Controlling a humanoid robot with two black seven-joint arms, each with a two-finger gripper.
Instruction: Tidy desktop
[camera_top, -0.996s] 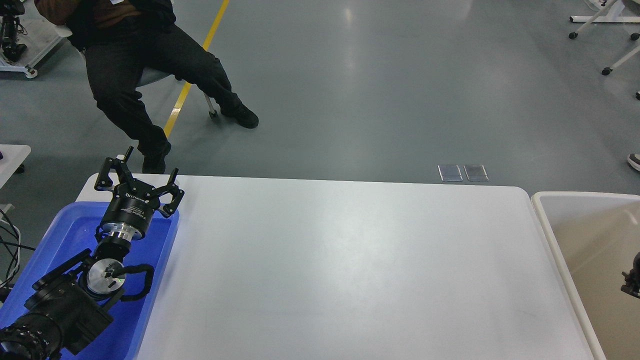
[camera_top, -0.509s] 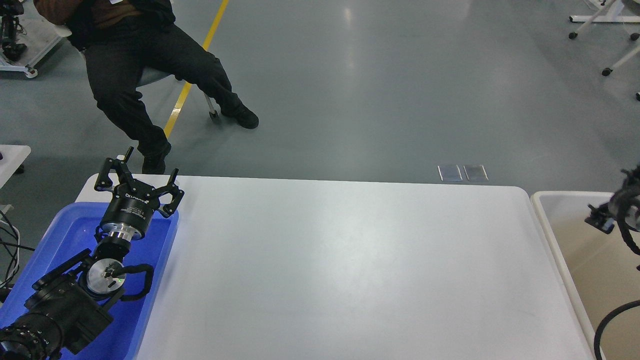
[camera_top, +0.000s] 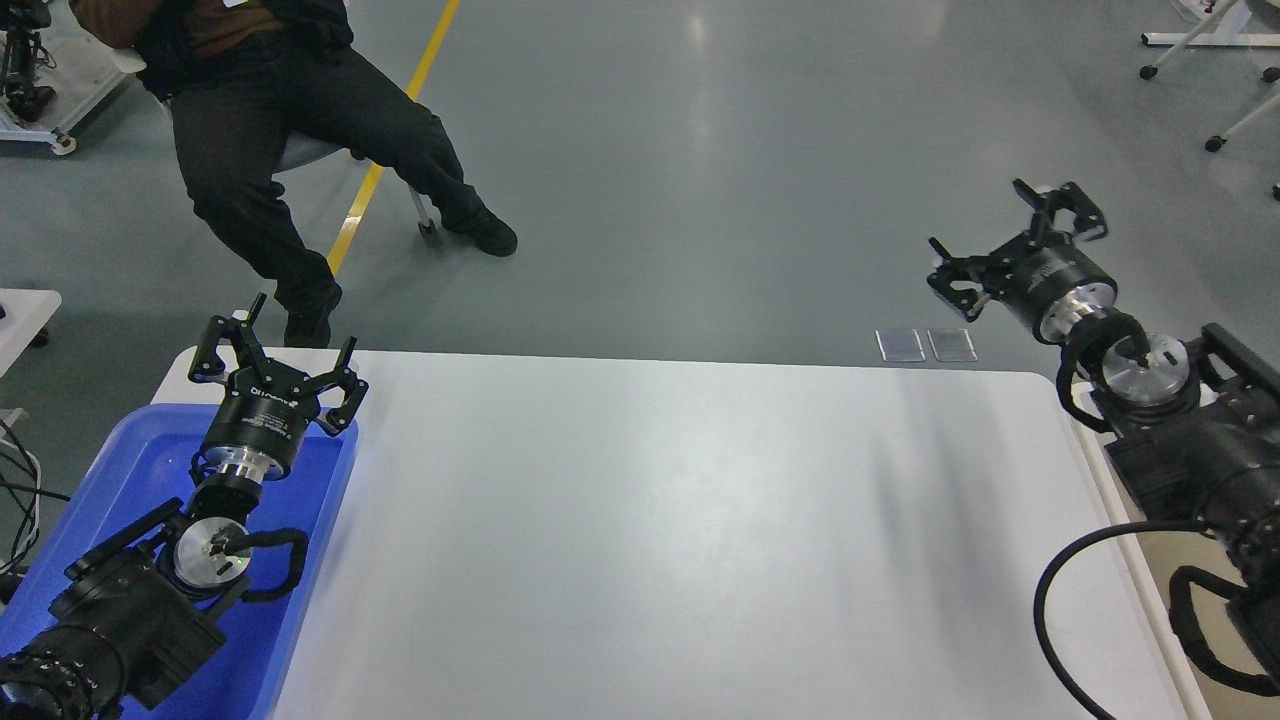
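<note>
Below, the desktop (camera_top: 680, 520) spreads between left gripper (camera_top: 275, 345) and right gripper (camera_top: 1015, 235).

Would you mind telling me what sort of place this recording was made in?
Probably a robotics lab or workshop: a grey sealed floor with a yellow lane line, a white desktop set up between a blue tray and a beige bin, and a seated person watching.

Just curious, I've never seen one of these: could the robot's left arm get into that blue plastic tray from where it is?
Probably yes: the left gripper hangs open over the far rim of the blue plastic tray, and nothing lies between them.
</note>
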